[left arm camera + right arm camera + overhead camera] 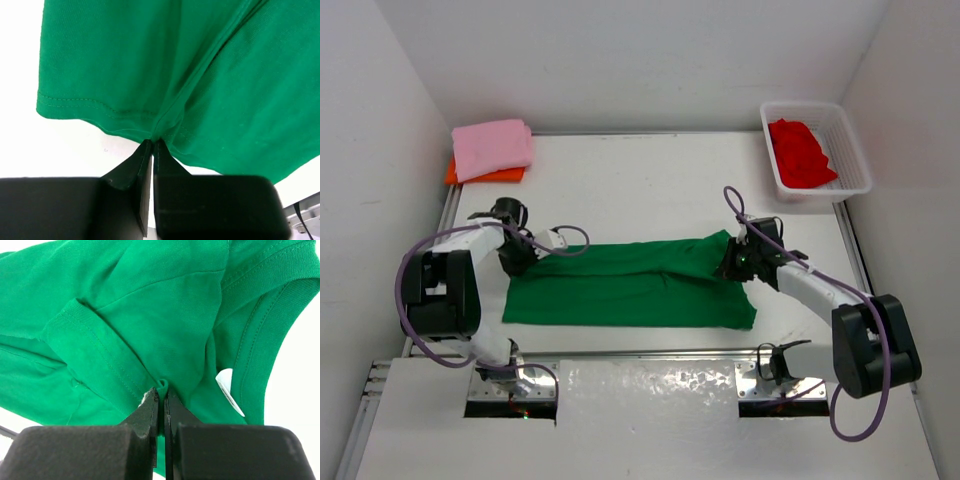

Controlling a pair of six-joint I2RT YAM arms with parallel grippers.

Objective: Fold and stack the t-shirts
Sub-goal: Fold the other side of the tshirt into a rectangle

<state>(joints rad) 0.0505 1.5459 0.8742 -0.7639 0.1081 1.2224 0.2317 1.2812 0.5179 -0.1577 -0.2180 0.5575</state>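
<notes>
A green t-shirt [630,282] lies stretched across the middle of the table, folded lengthwise. My left gripper [523,255] is shut on its hem at the left end; the left wrist view shows the green cloth [190,75] pinched at the fingertips [153,142]. At the right end my right gripper [735,262] is shut on a fold of the green shirt [150,315] near the collar, with the white label [227,385] beside it. A folded pink t-shirt [493,147] rests on a folded orange t-shirt [485,176] at the back left. A crumpled red t-shirt [802,152] lies in the basket.
The white mesh basket [851,160] stands at the back right corner. White walls enclose the table on three sides. A metal rail [650,352] runs along the near edge by the arm bases.
</notes>
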